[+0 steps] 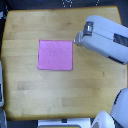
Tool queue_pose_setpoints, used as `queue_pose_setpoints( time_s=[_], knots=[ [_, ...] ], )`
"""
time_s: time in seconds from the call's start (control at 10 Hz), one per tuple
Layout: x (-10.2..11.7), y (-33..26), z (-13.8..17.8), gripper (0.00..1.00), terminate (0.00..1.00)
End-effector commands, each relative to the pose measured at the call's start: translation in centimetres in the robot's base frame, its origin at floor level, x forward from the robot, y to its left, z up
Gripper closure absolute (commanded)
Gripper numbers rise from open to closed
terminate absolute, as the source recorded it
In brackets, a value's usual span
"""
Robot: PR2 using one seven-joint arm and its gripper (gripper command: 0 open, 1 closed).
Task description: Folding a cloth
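The cloth (55, 55) is a flat pink-magenta square lying spread out near the middle of the wooden table (30, 95). My gripper (78, 39) reaches in from the exterior view's right on a bulky white arm (106, 38). Its tip hovers just beside the cloth's upper right corner. The image is too blurred to show how the fingers stand or whether they touch the fabric.
A white robot part (121, 106) sits at the lower right of the exterior view, and another pale object (1, 92) shows at the left edge. Dark floor surrounds the table. Small fixtures (67, 2) sit beyond the far edge.
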Motion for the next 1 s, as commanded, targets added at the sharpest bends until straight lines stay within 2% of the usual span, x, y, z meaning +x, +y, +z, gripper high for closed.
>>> queue_pose_setpoints(
  time_s=[0.0,0.4,0.9],
  knots=[
    [-1.2,8.1,-5.0,0.00,0.00],
    [-1.7,10.4,-7.1,0.00,0.00],
    [-2.2,11.7,-11.4,0.00,0.00]
  ],
)
